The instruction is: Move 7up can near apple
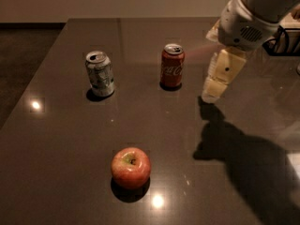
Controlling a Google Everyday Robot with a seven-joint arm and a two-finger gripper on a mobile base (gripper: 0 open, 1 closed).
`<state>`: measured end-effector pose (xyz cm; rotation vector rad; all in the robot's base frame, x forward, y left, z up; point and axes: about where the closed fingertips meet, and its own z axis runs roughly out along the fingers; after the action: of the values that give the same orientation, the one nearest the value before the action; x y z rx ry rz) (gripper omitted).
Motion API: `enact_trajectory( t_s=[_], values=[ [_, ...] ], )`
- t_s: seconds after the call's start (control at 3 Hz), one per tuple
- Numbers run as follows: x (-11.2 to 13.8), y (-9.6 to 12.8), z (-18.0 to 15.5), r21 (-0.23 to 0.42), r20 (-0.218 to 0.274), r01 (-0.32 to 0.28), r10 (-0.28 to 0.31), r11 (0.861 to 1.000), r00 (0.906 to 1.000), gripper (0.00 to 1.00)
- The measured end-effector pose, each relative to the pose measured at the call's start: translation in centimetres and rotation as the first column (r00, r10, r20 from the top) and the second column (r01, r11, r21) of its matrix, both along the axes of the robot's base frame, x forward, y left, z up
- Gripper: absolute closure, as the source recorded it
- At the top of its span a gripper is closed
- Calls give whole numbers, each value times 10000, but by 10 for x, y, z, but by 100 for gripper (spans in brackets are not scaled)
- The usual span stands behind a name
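On the dark table, the 7up can stands upright, opening skyward, well apart from the apple — the gripper hovers nearby, its grip impossible to tell.

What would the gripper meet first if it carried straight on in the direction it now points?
Most likely the table top. The gripper hangs to the right of the Coca-Cola can, pointing down and slightly left, so it seems to miss that can, though depth is unclear.
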<state>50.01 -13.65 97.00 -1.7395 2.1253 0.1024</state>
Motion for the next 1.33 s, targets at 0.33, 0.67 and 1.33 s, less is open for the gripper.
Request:
enact_trajectory(
  t_s=[0.33,0.67,1.33],
  values=[
    [27,47,-1,579,127,-68,61,9983,9999,0],
    [53,89,-2,1138,29,-117,115,9934,9999,0],
    [81,167,-25,1680,-370,-573,644,9841,9972,0]
  ],
)
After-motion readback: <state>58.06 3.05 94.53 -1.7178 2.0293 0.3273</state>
